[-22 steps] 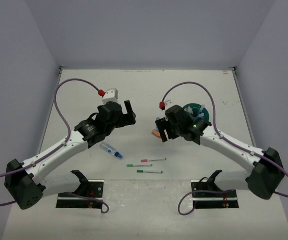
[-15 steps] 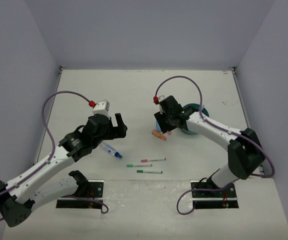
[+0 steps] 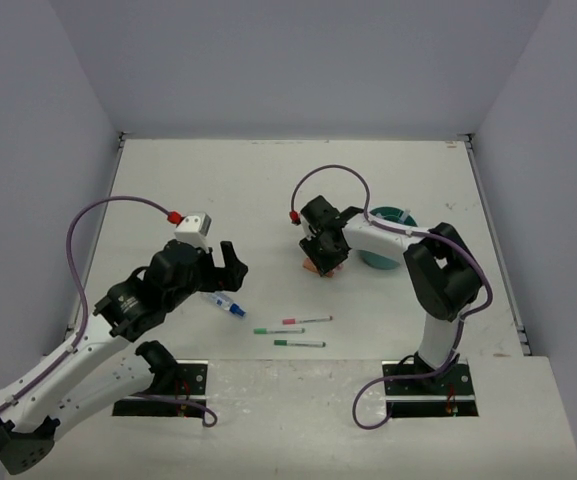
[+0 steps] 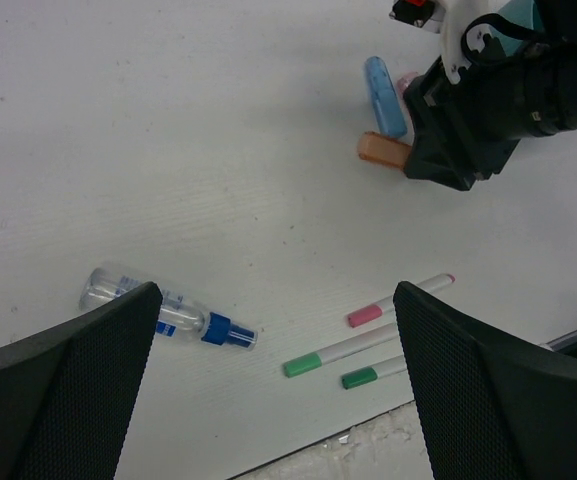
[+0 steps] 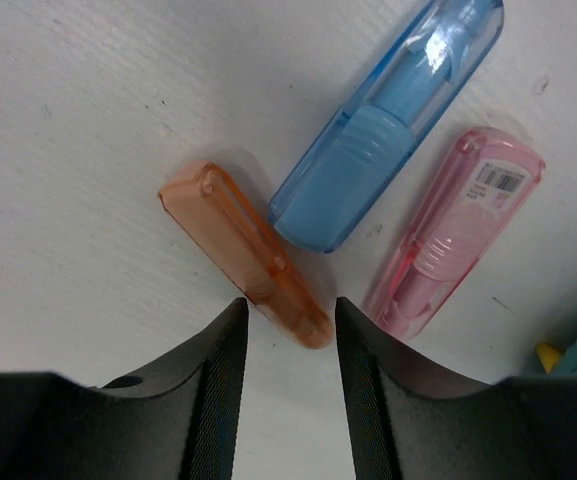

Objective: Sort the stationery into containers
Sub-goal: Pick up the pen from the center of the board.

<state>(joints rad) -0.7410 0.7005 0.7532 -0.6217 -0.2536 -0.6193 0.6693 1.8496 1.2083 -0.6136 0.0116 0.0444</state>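
Note:
Three stubby highlighters lie together: orange (image 5: 243, 250), blue (image 5: 388, 130) and pink (image 5: 458, 230). My right gripper (image 5: 288, 315) is closing, low over the table, its jaws either side of the orange one's near end. In the top view it (image 3: 320, 262) covers most of them, just left of the teal cup (image 3: 396, 213). My left gripper (image 3: 226, 262) is open and empty, above the clear blue-capped tube (image 4: 168, 315). A pink-capped pen (image 4: 398, 300) and two green-capped pens (image 4: 343, 350) (image 4: 373, 375) lie between the wide-apart jaws in its wrist view (image 4: 278, 380).
The cup's edge with something yellow in it (image 5: 548, 352) shows at the right wrist view's lower right. The right arm's cable (image 3: 328, 175) loops above the highlighters. The table's near edge (image 4: 368, 450) runs just below the pens.
My right gripper has moved left from the cup and come down over the highlighters. My left arm has drawn back toward the near left, its gripper now over the tube.

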